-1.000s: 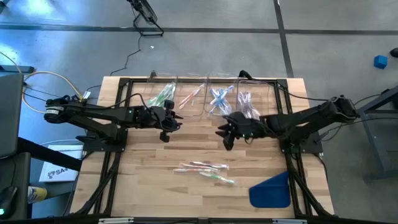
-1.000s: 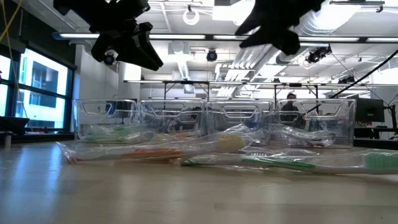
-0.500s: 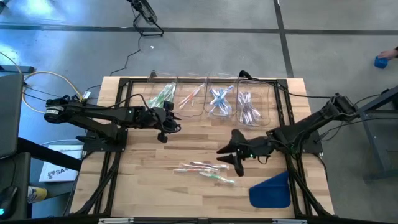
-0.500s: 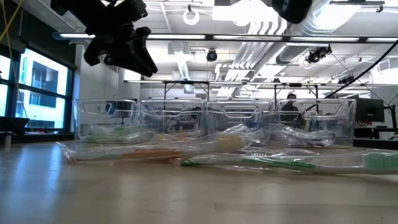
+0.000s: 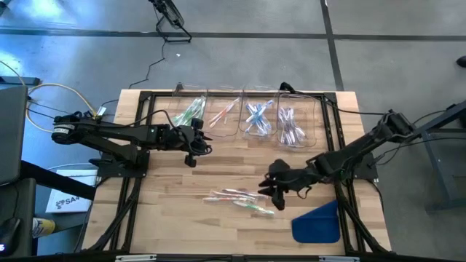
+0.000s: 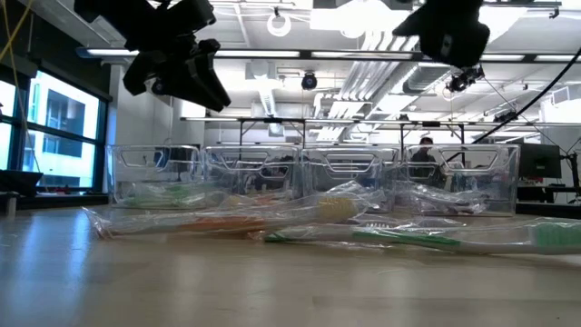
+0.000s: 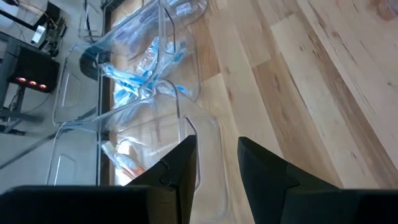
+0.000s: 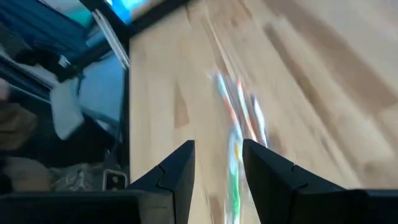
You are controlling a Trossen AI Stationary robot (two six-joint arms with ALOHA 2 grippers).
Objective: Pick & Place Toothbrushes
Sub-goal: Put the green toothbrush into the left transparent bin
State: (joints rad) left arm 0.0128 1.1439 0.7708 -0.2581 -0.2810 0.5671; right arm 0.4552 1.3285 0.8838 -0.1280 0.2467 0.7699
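1. Spanning the high view, a pale wooden table (image 5: 175, 218) is seen on a grey floor; a row of clear bins (image 5: 247, 116) lines its far edge, and a blue cloth (image 5: 317, 223) lies at the near right corner.
2. Loose toothbrushes (image 5: 240, 199), whitish with green and pink-orange, are seen mid-table; others are sorted in the bins.
3. Since the earlier frame, the right gripper (image 5: 271, 191) has been moved from the bins to just beside the loose toothbrushes, its fingers parted and empty. The left gripper (image 5: 195, 144) is held beside the bins, likewise parted and empty.
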